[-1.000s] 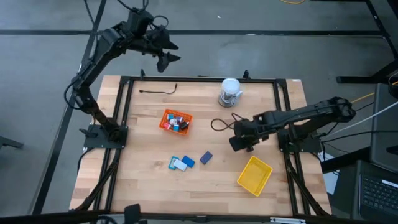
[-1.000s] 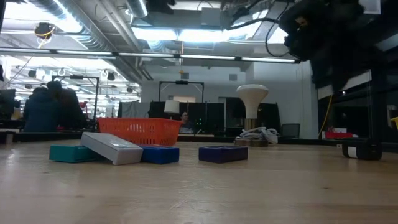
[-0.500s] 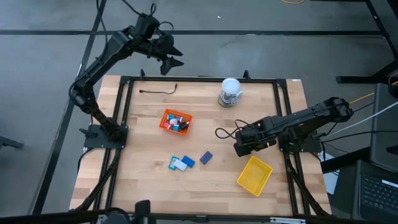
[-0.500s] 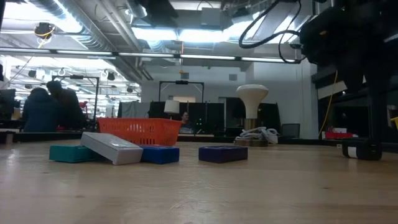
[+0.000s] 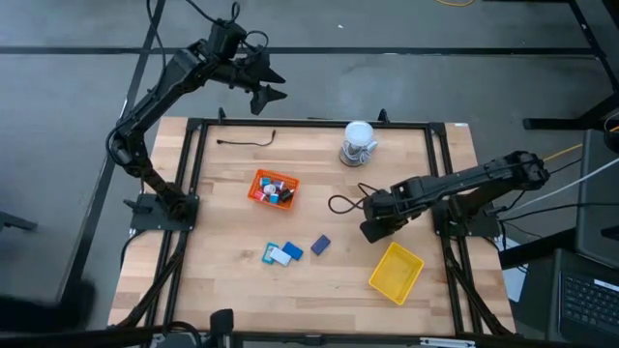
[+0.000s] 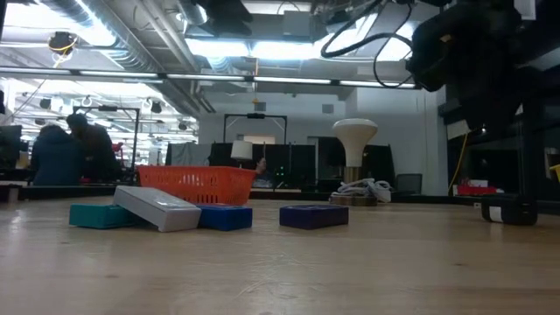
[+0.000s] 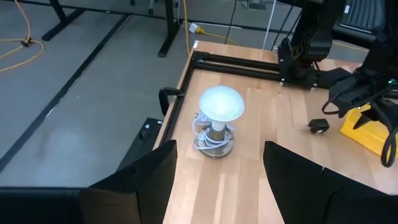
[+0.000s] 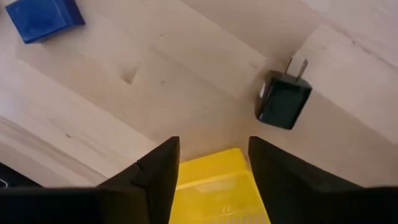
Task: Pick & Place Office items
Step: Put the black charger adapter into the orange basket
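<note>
The office items are small blocks. A teal (image 5: pixel 270 255), a white (image 5: pixel 281 256) and a blue one (image 5: pixel 293 251) lie bunched on the table, with a navy block (image 5: pixel 320 245) beside them. More pieces fill the orange tray (image 5: pixel 272 188). My right gripper (image 5: pixel 370 230) hovers open over the table between the navy block and the yellow tray (image 5: pixel 397 272). In the right wrist view it (image 8: pixel 214 146) looks down on the yellow tray (image 8: pixel 214 186), a black plug adapter (image 8: pixel 284 99) and a blue block (image 8: pixel 45 18). My left gripper (image 5: pixel 263 89) is open, raised beyond the table's far left corner.
A white-and-grey lamp (image 5: pixel 358 143) stands at the far edge, also seen as the lamp (image 7: pixel 217 112) from the left wrist. A black cord (image 5: pixel 247 141) lies near the far left corner. A dark cable loop (image 5: pixel 343 200) hangs by the right arm. People (image 6: pixel 74 149) stand in the room behind.
My right gripper has swayed a little toward the table's right edge and back toward the left, staying open above the table. The cable loop by it has swung along. The blocks and trays lie as before.
</note>
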Available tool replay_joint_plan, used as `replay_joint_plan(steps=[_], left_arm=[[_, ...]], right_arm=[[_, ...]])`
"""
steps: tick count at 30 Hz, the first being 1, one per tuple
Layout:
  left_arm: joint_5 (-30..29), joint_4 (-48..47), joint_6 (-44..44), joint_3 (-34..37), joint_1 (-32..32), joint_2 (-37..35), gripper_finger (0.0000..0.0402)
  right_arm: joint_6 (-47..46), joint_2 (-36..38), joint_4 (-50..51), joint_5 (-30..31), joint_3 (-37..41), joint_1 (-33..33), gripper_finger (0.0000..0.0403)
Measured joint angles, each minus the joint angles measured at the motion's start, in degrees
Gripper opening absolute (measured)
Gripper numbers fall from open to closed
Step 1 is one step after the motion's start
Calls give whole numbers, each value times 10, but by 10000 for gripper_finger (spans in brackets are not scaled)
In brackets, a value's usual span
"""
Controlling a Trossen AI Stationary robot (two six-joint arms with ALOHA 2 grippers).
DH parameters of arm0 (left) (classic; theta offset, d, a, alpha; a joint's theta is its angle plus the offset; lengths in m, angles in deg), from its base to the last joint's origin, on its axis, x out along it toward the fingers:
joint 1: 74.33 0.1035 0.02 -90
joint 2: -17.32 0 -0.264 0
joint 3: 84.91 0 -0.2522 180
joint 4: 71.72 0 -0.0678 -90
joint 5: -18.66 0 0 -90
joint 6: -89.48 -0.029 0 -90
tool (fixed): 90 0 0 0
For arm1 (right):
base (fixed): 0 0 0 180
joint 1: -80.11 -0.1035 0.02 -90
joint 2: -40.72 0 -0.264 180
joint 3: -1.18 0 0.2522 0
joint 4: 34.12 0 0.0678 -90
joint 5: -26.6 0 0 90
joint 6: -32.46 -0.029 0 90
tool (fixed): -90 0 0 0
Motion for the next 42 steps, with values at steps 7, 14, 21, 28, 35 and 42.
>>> replay_joint_plan(steps=[7,14,21,28,35,42], left_arm=[[0,0,6,0,0,0,235],[0,0,15,0,0,0,235],[0,0,14,0,0,0,235],[2,-1,10,0,0,0,235],[2,-2,9,0,0,0,235],[2,-2,9,0,0,0,235]], right_arm=[[-4,0,-1,3,0,13,178],[-43,0,50,-15,1,24,180],[-62,-1,56,-25,37,19,234],[-79,-1,33,-24,70,19,306],[-107,-1,-24,-14,111,19,324],[-124,-1,-73,-12,148,19,302]])
